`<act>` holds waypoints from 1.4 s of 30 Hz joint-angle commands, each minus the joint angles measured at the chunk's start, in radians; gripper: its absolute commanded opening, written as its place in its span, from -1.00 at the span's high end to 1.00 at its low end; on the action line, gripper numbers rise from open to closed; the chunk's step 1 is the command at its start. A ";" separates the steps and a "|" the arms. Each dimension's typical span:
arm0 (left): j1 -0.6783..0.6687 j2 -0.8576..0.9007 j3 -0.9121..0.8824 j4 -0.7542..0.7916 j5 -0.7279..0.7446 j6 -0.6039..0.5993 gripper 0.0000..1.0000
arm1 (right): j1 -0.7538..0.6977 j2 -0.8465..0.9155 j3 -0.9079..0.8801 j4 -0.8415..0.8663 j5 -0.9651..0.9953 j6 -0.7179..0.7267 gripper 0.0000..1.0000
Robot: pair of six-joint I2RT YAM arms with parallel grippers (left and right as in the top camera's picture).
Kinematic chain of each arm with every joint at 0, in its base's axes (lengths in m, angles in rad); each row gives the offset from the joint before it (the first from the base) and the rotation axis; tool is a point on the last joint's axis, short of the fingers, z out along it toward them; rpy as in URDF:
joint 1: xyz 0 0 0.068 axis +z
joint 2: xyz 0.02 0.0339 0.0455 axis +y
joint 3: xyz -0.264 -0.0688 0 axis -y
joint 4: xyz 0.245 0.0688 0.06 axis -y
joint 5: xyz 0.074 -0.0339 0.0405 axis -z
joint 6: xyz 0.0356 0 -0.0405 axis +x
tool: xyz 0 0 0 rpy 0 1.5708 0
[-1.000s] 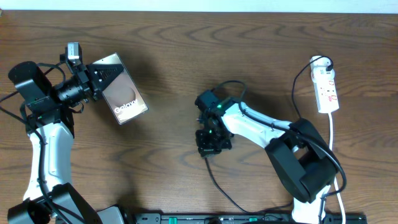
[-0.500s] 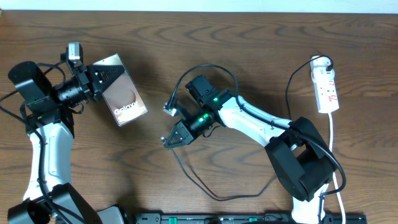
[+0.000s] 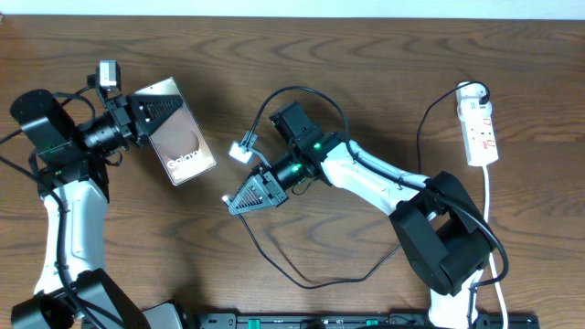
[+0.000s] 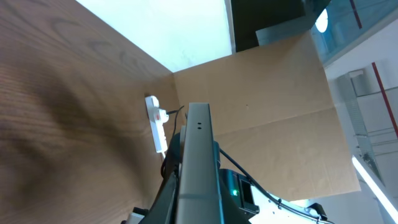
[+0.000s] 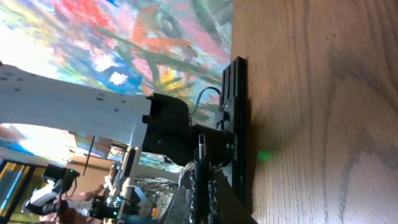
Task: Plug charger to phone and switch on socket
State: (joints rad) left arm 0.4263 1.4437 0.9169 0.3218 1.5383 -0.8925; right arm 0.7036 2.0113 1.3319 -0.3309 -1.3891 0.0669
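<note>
Misalignment looked the likeliest trouble. The right gripper (image 3: 236, 198) was clamped on the charger (image 3: 306, 286) near its plug tip, which poked just past the fingertips. The left gripper (image 3: 146, 114) was closed on one end of the phone (image 3: 181, 142), held tilted off the table (image 3: 366, 46). The phone's free end pointed toward the right fingers but stood apart from them.

If the tip met that edge off-centre, the push could swivel the phone in its narrow grip (no view showed the port). The slack loop trailing behind the right fingers might also catch on the arm and drag the plug askew.

The phone was a flat bronze-grey slab with a pale oval and white lettering. The charger was a thin black cable running to the white socket (image 3: 480, 128), well behind the right fingers.
</note>
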 commanded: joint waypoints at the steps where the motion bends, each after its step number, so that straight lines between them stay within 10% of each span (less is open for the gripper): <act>1: 0.003 -0.013 0.009 0.010 -0.007 0.009 0.86 | -0.003 -0.003 0.015 0.036 -0.055 -0.002 0.98; 24: -0.013 -0.013 0.009 0.026 -0.137 0.010 0.85 | 0.002 -0.003 0.015 0.736 -0.021 0.529 0.97; 42: -0.013 -0.013 0.009 0.040 -0.121 0.009 0.85 | 0.005 -0.003 0.015 0.740 0.030 0.589 0.98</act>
State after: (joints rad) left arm 0.4168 1.4437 0.9169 0.3492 1.3922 -0.8894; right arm 0.7044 2.0113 1.3342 0.4061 -1.3685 0.6403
